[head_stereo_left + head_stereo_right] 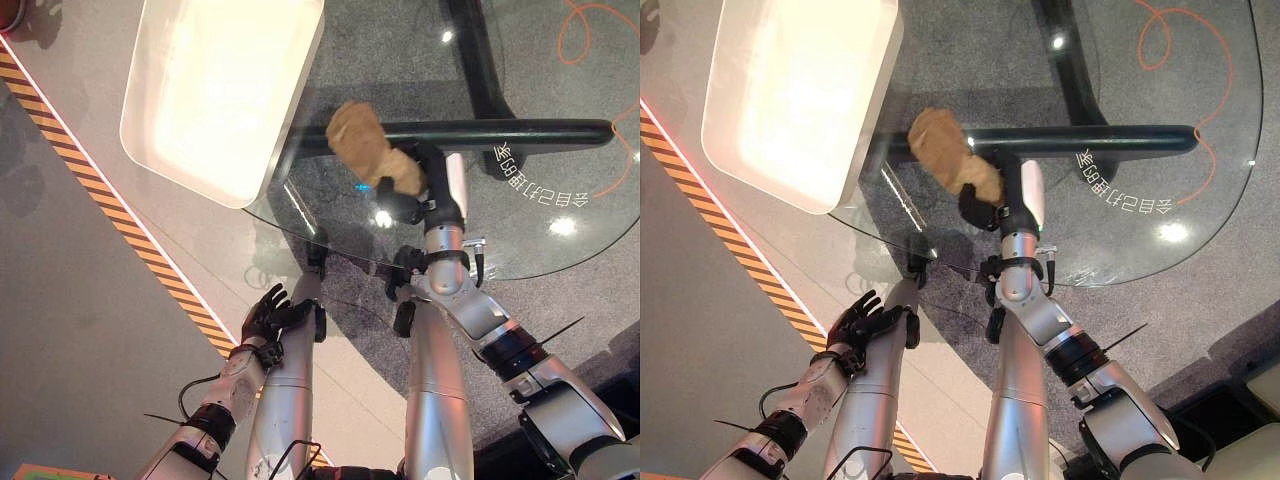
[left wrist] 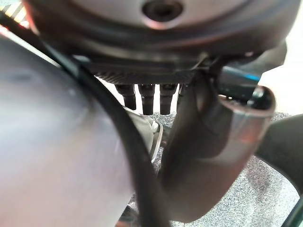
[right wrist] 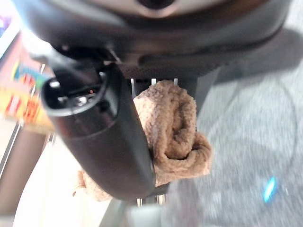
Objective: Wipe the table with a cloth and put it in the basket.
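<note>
A: We start at the left. The left hand hangs low beside the robot, well clear of the glass table, fingers loosely spread and holding nothing. It takes no part in the current step.

B: Next rightward, the white basket sits on the near-left part of the table. Its right wall lies just beside the cloth.

A: Confirmed. The tan cloth is bunched, and we see it gripped in the right hand. In the right wrist view the thumb and fingers curl round it, with loose folds hanging past them.

B: Risks, in order. First: the grip holds only part of the bundle. If the hand relaxes in transit, we judge the cloth could slip and land on the glass short of the basket.

A: Second: the basket wall is close. A low sideways pass could push the wall and shove the basket toward the table edge, or snag the trailing fold on the rim.

B: Third: an early release would drape the cloth over the rim, not inside.

A: Pose of the right arm: forearm reaching forward over the table's near edge, wrist angled toward the basket, hand over the glass. We cannot tell whether the cloth touches the surface.
</note>
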Robot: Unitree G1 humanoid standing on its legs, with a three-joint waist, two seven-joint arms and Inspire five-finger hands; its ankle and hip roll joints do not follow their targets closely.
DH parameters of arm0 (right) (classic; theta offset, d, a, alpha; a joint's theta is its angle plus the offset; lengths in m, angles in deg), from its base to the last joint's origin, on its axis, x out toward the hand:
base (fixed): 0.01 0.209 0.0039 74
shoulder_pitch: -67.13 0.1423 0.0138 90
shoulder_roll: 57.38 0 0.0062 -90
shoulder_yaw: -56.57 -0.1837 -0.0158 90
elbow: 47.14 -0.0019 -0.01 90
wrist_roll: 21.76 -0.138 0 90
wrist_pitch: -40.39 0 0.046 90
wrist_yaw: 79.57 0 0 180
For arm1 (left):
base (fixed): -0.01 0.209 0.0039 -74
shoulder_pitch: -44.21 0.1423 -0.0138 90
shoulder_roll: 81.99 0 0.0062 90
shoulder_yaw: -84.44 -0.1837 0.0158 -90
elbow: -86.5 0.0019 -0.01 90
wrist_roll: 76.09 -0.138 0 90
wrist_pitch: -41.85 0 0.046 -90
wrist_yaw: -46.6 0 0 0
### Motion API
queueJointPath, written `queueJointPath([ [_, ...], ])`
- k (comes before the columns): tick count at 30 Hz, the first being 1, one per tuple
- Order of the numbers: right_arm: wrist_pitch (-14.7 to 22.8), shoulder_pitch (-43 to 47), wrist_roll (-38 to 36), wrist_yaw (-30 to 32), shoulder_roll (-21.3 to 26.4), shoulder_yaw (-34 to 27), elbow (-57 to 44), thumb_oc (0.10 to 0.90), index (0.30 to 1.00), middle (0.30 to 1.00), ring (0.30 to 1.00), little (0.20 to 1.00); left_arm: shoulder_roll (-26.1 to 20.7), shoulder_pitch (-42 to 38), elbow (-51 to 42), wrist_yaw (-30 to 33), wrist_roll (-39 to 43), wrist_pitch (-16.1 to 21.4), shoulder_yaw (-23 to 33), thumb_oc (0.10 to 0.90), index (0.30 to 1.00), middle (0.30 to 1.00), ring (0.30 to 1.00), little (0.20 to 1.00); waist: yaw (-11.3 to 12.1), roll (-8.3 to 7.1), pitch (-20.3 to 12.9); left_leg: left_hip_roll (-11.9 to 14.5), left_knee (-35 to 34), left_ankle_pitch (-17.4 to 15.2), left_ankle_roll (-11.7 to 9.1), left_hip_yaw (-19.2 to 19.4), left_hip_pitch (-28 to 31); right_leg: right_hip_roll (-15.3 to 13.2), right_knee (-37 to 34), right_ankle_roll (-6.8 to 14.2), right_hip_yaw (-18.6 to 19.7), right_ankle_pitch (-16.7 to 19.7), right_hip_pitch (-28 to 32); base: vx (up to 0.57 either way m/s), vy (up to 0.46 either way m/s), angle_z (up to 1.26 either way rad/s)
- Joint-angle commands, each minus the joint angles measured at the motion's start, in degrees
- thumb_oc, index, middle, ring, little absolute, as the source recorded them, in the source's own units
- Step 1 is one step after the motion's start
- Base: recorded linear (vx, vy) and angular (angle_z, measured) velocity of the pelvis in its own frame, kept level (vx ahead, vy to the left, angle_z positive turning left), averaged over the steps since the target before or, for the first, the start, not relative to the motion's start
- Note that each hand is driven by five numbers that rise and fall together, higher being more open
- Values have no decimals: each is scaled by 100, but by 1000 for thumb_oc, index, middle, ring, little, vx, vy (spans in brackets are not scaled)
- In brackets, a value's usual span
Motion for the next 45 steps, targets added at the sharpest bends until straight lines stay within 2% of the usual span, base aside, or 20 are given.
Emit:
queueJointPath([
  [1,97,35,270,827,404,-576,-409,100,300,300,300,200,246,779,-128,-81,88,42,-163,800,900,900,900,900,-95,114,-101,-107,1121,-1220,187,473,-111,293,-1079,275,-101,905,-14,0,0,0],
  [4,-6,74,193,1142,558,-786,-264,100,300,300,300,200,222,808,-108,-107,96,64,-138,800,900,900,900,900,-95,104,-101,-110,1151,-1249,196,455,-131,306,-1057,278,-91,907,-34,0,0,0],
  [9,182,160,-102,1851,802,-1198,-27,100,300,300,300,200,172,863,-86,-201,113,79,-96,800,900,900,900,900,-102,101,-101,-125,1134,-1273,205,436,-139,338,-1091,287,-77,915,-34,-12,-3,-3],
  [10,203,240,-110,1919,828,-1262,-36,100,300,300,300,200,163,763,-103,-192,120,83,-66,800,900,900,900,900,-124,88,-101,-144,1072,-1083,237,475,-324,316,-1184,244,-103,1100,-199,-3,0,-7],
  [11,284,91,-196,2136,842,-1380,7,100,300,300,300,200,159,887,-124,-175,129,89,-106,800,900,900,900,900,-117,101,-101,-134,1118,-1279,212,440,-135,357,-1115,291,-64,925,-31,-3,1,-8],
  [12,344,65,-246,2291,861,-1451,32,100,300,300,300,200,154,894,-141,-166,142,94,-107,800,900,900,900,900,-122,103,-101,-136,1111,-1281,216,442,-135,363,-1128,292,-58,929,-30,-6,5,-9],
  [13,394,133,-305,2427,904,-1562,35,100,300,300,300,200,141,797,-155,-183,162,123,-62,800,900,900,900,900,-152,96,-101,-162,1045,-1085,250,482,-340,342,-1226,248,-78,1119,-214,-60,9,-8],
  [19,716,-65,-599,3220,962,-1930,103,100,300,300,300,200,121,825,-226,-198,221,183,-48,800,900,900,900,900,-198,125,-101,-174,992,-1079,257,514,-339,373,-1307,255,-34,1146,-212,-17,13,-4],
  [27,1210,-179,-758,3646,914,-2196,191,100,300,300,300,200,100,858,-279,-199,276,196,-78,800,900,900,900,900,-216,156,-101,-202,900,-1043,252,516,-302,404,-1436,256,-13,1199,-163,-5,2,-4],
  [35,1109,-100,-584,3120,885,-2031,-16,100,300,300,300,200,137,828,-307,-198,258,176,-44,800,900,900,900,900,-217,163,-101,-220,813,-996,245,522,-244,418,-1522,251,-1,1217,-102,0,0,0],
  [38,974,-10,-339,2720,871,-1871,-175,100,300,300,300,200,144,810,-298,-187,252,159,-34,800,900,900,900,900,-212,166,-101,-229,784,-980,237,528,-224,418,-1541,251,-5,1216,-84,0,0,0],
  [40,805,10,-190,2261,833,-1743,-366,100,300,300,300,200,155,826,-289,-202,224,150,11,800,900,900,900,900,-208,160,-101,-230,770,-972,233,529,-212,418,-1540,251,-8,1204,-73,0,0,0],
  [41,803,9,-189,2260,833,-1744,-368,100,300,300,300,200,154,827,-289,-202,224,150,12,800,900,900,900,900,-209,159,-101,-230,769,-972,233,529,-211,418,-1540,251,-8,1204,-72,0,0,0],
  [45,620,-76,346,985,695,-1363,-651,100,300,300,300,200,186,821,-297,-216,136,151,104,800,900,900,900,900,-210,134,-101,-238,757,-956,224,542,-222,409,-1538,249,-25,1191,-87,0,0,0],
])
